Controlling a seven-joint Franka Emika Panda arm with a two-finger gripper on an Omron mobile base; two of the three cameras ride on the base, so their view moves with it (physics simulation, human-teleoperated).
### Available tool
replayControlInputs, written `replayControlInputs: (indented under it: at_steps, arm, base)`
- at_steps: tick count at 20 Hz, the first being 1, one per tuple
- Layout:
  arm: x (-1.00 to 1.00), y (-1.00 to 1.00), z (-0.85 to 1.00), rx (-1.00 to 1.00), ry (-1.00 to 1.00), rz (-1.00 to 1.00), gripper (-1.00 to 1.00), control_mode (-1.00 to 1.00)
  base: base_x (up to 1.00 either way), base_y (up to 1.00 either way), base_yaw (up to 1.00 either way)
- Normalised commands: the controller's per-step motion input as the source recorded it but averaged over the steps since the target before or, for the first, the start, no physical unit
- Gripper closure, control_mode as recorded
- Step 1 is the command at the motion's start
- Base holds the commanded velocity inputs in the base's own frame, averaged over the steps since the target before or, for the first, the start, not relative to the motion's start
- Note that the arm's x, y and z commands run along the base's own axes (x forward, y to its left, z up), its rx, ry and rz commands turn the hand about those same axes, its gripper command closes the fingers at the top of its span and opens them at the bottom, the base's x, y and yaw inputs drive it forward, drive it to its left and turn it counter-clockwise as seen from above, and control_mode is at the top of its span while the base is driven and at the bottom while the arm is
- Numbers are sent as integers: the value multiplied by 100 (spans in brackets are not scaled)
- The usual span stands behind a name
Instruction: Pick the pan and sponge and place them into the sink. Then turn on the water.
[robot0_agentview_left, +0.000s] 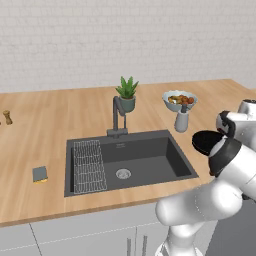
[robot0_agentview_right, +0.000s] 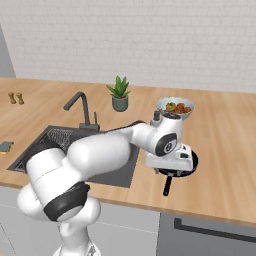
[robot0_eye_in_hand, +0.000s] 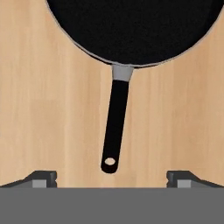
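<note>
Two dark fingertips (robot0_eye_in_hand: 43, 178) of the pincer (robot0_eye_in_hand: 112, 179) stand wide apart and released, grasping nothing, with the pan (robot0_eye_in_hand: 131, 26) beneath on the wooden desk (robot0_eye_in_hand: 43, 109), its thin handle running toward 6 o'clock in the hand view and ending midway between the tips. From the left base view the pan (robot0_agentview_left: 204, 141) lies at 3 o'clock of the sink (robot0_agentview_left: 150, 150); the sponge (robot0_agentview_left: 40, 174) sits at 9 o'clock of it, well apart.
</note>
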Motion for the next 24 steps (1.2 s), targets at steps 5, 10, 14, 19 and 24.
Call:
replayControlInputs:
  at_steps: [5, 10, 14, 19, 24]
  arm:
    - [11, -3, -34, 0, 0, 0, -100, -100]
    - [0, 0, -38, 0, 0, 0, -100, -100]
    - [-6, 0, -42, 0, 0, 0, -100, -100]
    - [-12, 0, -33, 0, 0, 0, -100, -100]
    - [-2, 0, -32, 0, 0, 0, -100, -100]
  base:
    - [0, 0, 0]
    - [0, 0, 0]
    - [0, 0, 0]
    - [0, 0, 0]
    - [0, 0, 0]
